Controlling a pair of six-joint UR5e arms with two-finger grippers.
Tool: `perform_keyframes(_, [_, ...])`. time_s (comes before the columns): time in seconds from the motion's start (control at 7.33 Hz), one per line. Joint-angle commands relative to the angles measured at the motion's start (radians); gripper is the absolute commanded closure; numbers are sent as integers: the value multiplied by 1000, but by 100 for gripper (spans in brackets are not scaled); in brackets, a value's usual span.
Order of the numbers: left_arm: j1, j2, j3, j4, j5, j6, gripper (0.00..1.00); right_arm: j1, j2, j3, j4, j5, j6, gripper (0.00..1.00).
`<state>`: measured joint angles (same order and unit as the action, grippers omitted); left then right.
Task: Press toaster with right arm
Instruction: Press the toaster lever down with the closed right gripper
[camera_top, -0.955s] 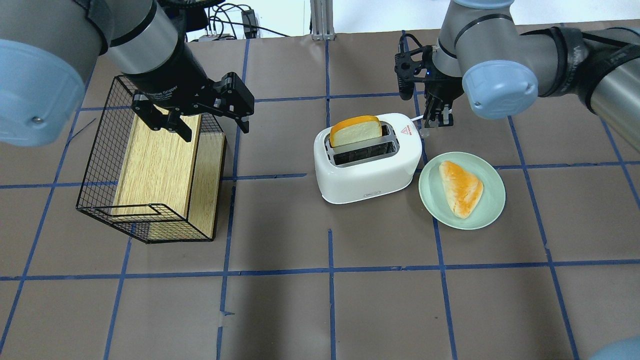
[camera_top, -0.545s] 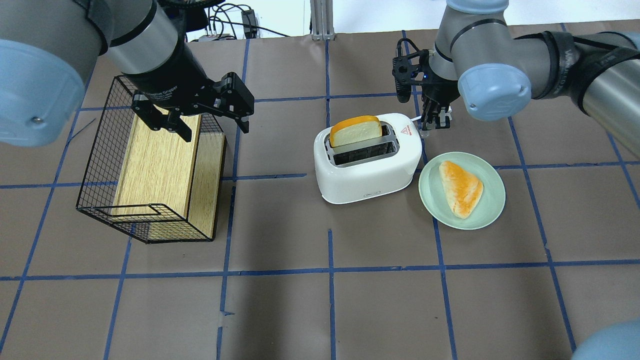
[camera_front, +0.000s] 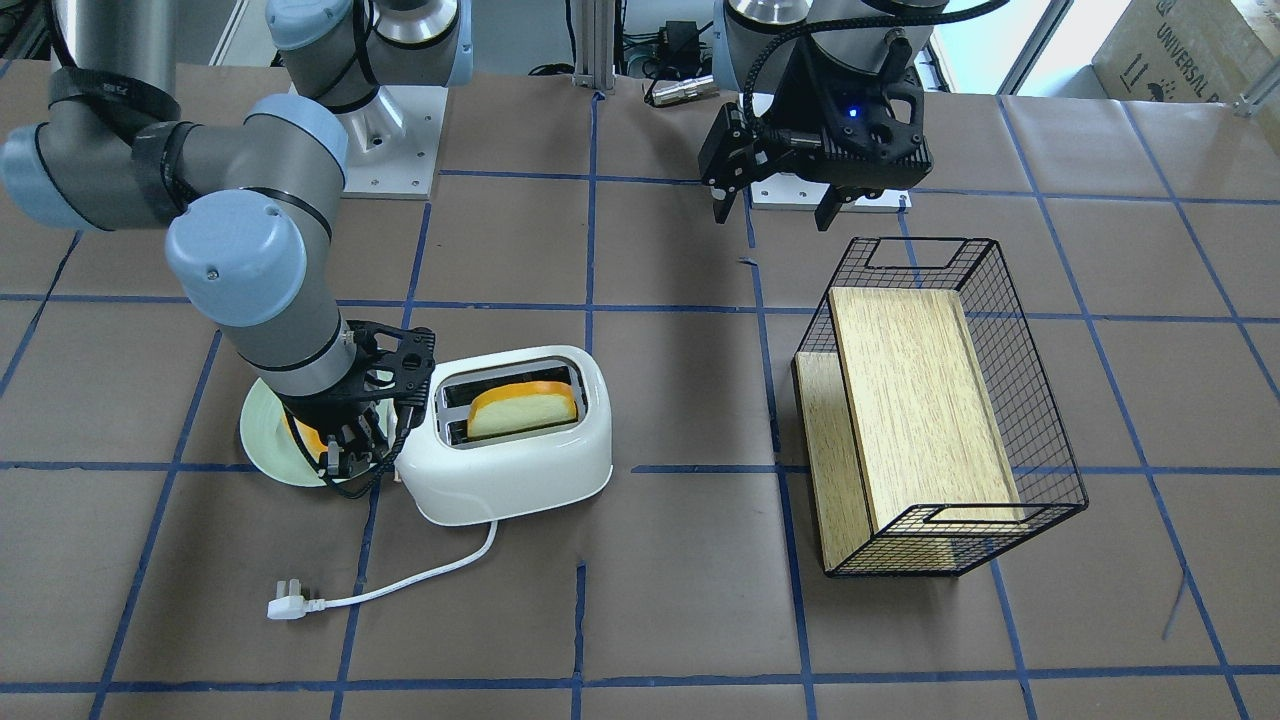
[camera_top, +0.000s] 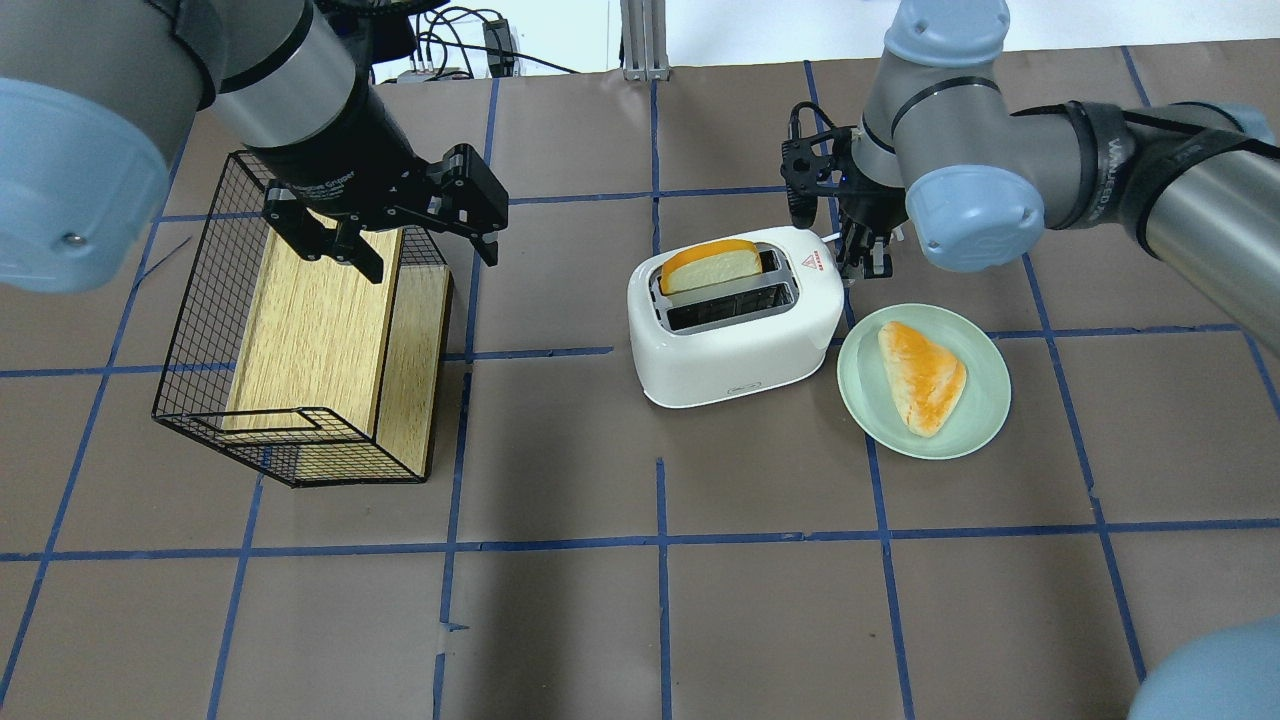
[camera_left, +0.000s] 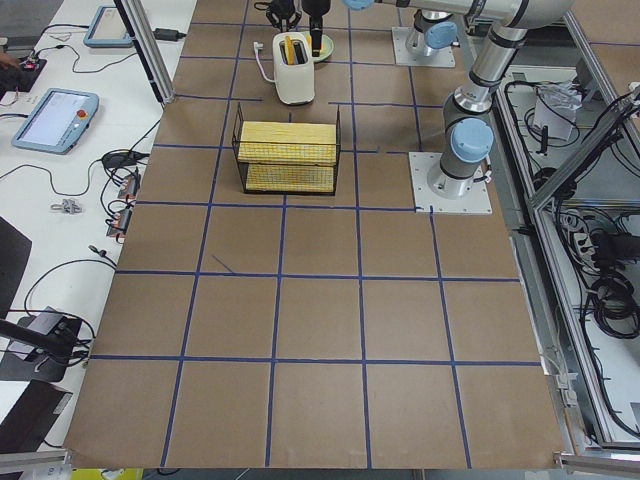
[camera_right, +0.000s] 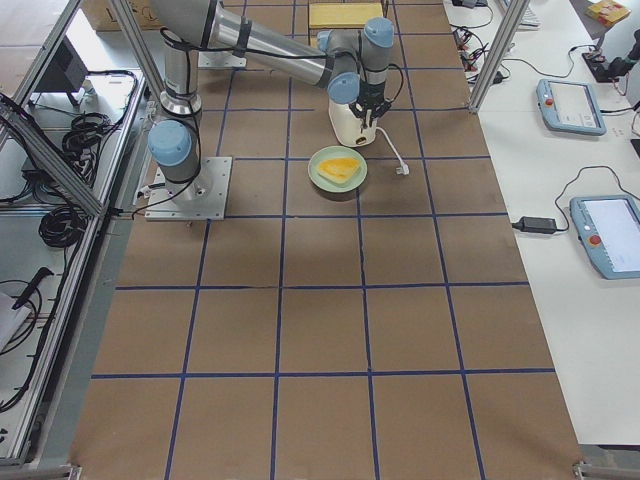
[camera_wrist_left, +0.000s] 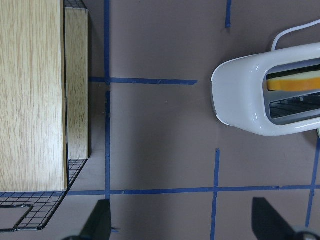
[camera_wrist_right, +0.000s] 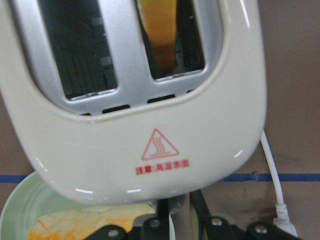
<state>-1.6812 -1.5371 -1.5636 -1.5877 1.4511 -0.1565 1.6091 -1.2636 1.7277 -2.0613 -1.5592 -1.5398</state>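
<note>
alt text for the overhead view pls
The right gripper hangs at the end of a white toaster holding one bread slice. A green plate with a pastry sits beside it; the left gripper hovers over a wire basket.

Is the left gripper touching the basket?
Apart. The front-facing view shows bare table between the left gripper and the basket rim.

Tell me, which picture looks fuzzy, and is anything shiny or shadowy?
Right wrist view: the toaster is very close and a bit fuzzy, with small bright glints on its white shell. Left wrist view: sharp, with the left gripper's two dark fingers near the bottom edge. Overhead view: clear, though the strip beyond the table's far edge is washed out white.
</note>
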Motion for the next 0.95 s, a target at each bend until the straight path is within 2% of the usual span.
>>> perform_keyframes(0.0, [0, 0, -1, 0, 0, 0, 0, 0, 3, 18, -22, 1, 1, 72])
perform_keyframes(0.82, [0, 0, -1, 0, 0, 0, 0, -5, 9, 26, -25, 21, 1, 72])
